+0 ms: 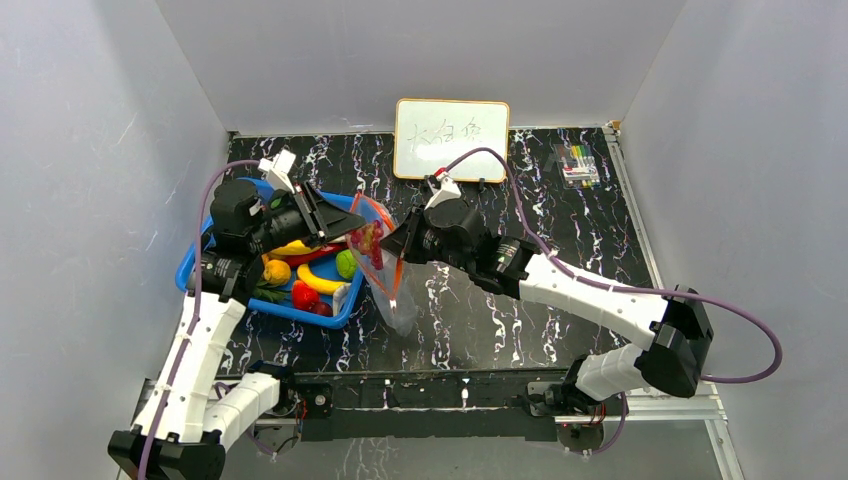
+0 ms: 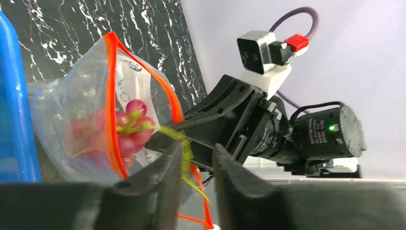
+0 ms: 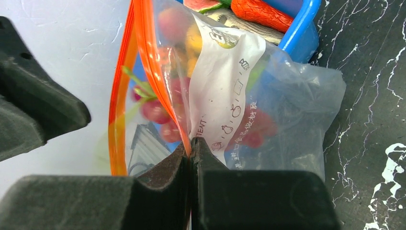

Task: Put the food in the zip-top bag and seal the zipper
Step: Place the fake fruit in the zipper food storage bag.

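My R claw point(image 3: 191, 143) is clenched tight on the zip-top bag point(image 3: 287, 105), pinching it right at the zipper point(image 3: 143, 57). The bag hangs in the air w/ its mouth agape, just beside the blue basket point(image 1: 200, 265) on the marbled table point(image 1: 520, 310). My L claw point(image 2: 196, 153) sits at the bag's mouth, fingers a little apart. The green stem of the grapes point(image 2: 134, 124) runs thru that gap, not squeezed as far as I can see. The grapes hang at the mouth, part way in, betw. the zipper's two sides. Other food lies in the basket, incl. the banana point(image 1: 318, 282), green fruit point(image 1: 346, 263) and a red piece point(image 1: 305, 295). A whiteboard point(image 1: 451, 138) leans at the back wall.
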You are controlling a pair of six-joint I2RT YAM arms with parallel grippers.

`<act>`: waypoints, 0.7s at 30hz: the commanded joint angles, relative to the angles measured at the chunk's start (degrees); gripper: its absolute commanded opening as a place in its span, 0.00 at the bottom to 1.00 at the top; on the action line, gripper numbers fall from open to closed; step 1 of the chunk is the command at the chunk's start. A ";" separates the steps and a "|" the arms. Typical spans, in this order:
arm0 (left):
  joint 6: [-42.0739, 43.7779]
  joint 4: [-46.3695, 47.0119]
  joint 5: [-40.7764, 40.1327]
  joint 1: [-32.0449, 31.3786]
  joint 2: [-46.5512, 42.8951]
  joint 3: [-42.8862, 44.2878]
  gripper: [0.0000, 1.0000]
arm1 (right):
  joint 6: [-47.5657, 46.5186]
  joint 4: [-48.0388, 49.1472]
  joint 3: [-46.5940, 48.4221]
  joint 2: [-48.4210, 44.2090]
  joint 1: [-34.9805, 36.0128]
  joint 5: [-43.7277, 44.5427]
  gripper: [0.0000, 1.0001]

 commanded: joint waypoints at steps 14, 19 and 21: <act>19.74 -22.14 -14.82 0.28 0.77 12.22 0.68 | -1.65 2.09 0.09 -4.12 -0.09 4.42 0.00; 17.35 -18.67 -11.61 0.27 1.47 8.22 0.71 | -2.65 0.79 1.10 -3.06 -0.09 4.94 0.00; 16.50 -16.99 -11.06 0.26 2.23 6.65 0.71 | -3.05 -0.12 1.91 -2.29 -0.07 5.17 0.00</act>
